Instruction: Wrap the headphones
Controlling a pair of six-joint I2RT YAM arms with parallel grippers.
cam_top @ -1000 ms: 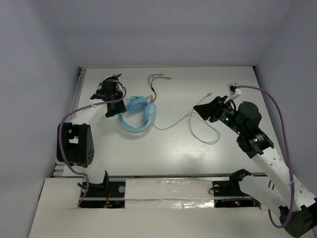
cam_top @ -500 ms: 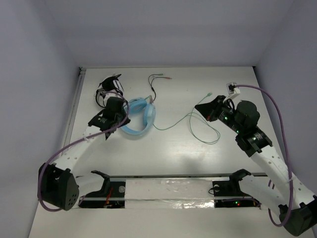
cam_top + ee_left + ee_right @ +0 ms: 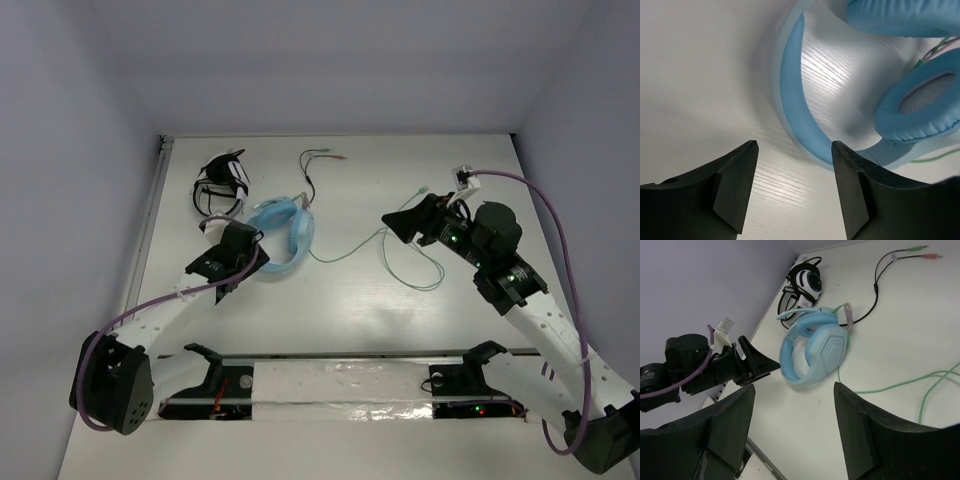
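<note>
**Item:** light blue over-ear headphones [image 3: 283, 240] with a curved headband and padded ear cups. They lie flat on the white table [image 3: 330, 310].

**Cable:** long, thin, pale green cable [image 3: 400, 262], loose in open loops across the table. None of it is wound round the headphones.

**Step in hand (judged):** approach before the first grasp. The wrapping itself has not begun.

**Left gripper [image 3: 795, 150]:**
- Jaws moderately apart with nothing between them, touching nothing.
- The headband arc lies just ahead of its fingertips [image 3: 737, 185], across the line of the gap.
- The two ear cups sit further ahead and off to the right finger's side.

**Right gripper [image 3: 792, 390]:**
- Jaws wide apart and empty.
- The headphones lie well ahead of it.
- The green cable passes close by on its right finger's side, low on the table.
- Neither fingertip touches the cable.

**Next move (judged):**
- The left gripper would need to advance slightly and close on the headband to pin the set.
- The right gripper would need to drop to the table and pinch the thin cable, which is hard to catch against a flat surface.

**Also present:**
- Black and white headphones [image 3: 222, 180], beyond the left gripper, past the blue set.
- Their dark cable [image 3: 310, 175], ending in green and red plugs. It lies close to the blue ear cups and is best left undisturbed.
</note>
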